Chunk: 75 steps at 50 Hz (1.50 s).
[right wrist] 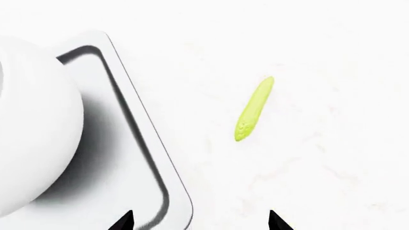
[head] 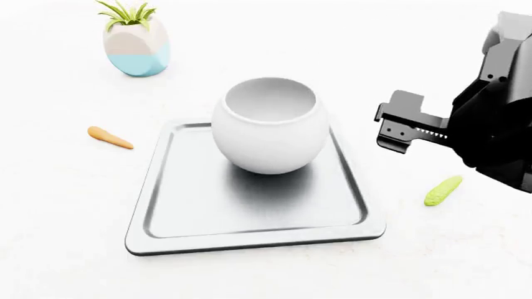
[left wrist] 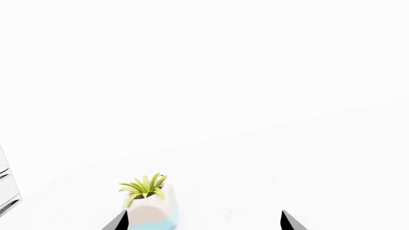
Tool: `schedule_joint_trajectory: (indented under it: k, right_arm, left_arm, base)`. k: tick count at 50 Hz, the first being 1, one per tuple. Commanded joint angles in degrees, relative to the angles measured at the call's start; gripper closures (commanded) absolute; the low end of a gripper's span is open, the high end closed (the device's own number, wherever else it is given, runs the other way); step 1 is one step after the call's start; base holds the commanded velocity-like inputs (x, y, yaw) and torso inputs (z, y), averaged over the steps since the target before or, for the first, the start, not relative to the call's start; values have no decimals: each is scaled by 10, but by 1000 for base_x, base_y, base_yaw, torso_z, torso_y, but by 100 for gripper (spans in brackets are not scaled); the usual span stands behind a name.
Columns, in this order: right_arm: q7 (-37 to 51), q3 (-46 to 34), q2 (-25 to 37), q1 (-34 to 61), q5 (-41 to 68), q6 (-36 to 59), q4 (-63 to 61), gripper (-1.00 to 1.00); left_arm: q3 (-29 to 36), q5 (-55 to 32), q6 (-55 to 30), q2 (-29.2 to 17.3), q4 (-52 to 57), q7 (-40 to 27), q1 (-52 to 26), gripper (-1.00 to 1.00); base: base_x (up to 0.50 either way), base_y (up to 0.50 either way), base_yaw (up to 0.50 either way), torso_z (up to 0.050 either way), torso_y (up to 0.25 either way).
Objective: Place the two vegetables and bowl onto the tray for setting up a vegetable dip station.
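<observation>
White bowl upright on the silver tray, toward the tray's far half, mouth up, nothing seen inside. Tray flat on the white bench. Orange carrot off the tray, lying on the bench just beside its left rim near the far corner, not touching it. Yellow-green cucumber piece also off the tray, on the bench near the right rim, clearly apart from it; same piece seen from the right wrist, lying at a slant with bare bench between it and the tray edge. Right claw raised above the bench to the right of the bowl, between bowl and cucumber piece, fingers spread apart and gripping nothing; dark fingertips parted in the right wrist view as well. Left claw out of the head view; from its wrist, two tips set wide apart with nothing between them, facing the white-and-blue plant pot, which stands at the far left of the bench, well apart from the tray
</observation>
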Motion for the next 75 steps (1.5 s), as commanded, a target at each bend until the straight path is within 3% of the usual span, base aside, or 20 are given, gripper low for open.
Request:
schedule_joint_trajectory:
  k: [1,25,52,75]
  right_arm:
    - [16,-21,22,2,-6,-27,-28,-100]
    - [-67,-53,49,-70,-87,1,60,-100]
    - [-153,-55,6,-113,-109,73,208,-100]
    - [-168,-58,23,-135,-129,63,239,-100]
  left_arm:
    - [-2,2,7,-6,8,3,8,-100]
    - [3,18,20,-5,12,14,22,-100]
    - [13,24,21,-6,9,20,23,-100]
    - [27,40,23,8,-2,30,20,-100]
  base:
    - [0,0,0,0,0]
    - [0,0,0,0,0]
    - [0,0,0,0,0]
    - [0,0,0,0,0]
